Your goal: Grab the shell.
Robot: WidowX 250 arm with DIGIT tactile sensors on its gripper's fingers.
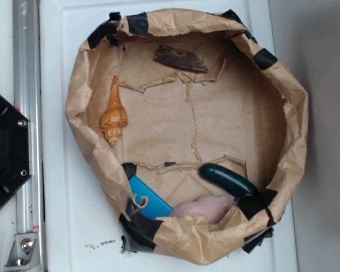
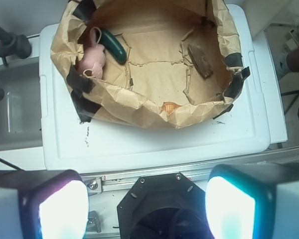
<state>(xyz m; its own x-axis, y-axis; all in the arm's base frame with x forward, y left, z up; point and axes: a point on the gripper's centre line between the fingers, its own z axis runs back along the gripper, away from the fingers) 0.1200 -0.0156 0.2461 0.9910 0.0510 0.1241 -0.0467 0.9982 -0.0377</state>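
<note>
The jaws [image 2: 147, 201] stand spread wide and empty in the wrist view, their two pale lit pads at the bottom corners with a broad gap between them, hanging over the robot's black base plate [image 2: 162, 206] and well short of the bin. Ahead of the jaws lies the white tabletop [image 2: 154, 142], and on it a round brown paper bin [image 2: 139, 102] with a crumpled rim patched in black tape. The shell [image 1: 113, 116] is beyond the near paper wall; from the wrist only a small orange sliver of it [image 2: 170, 106] peeps over the rim, a little to the right of the gap's middle. The exterior view shows it whole, lying flat on the paper floor by the wall, spike pointing along it. Farther in, to the right, rests a flat dark bark-like piece [image 2: 200, 60]; to the far left are a dark green cucumber-like thing [image 2: 113, 46], a pale pink lump [image 2: 93, 59] touching it, and a blue card [image 1: 149, 198] beside them.
</note>
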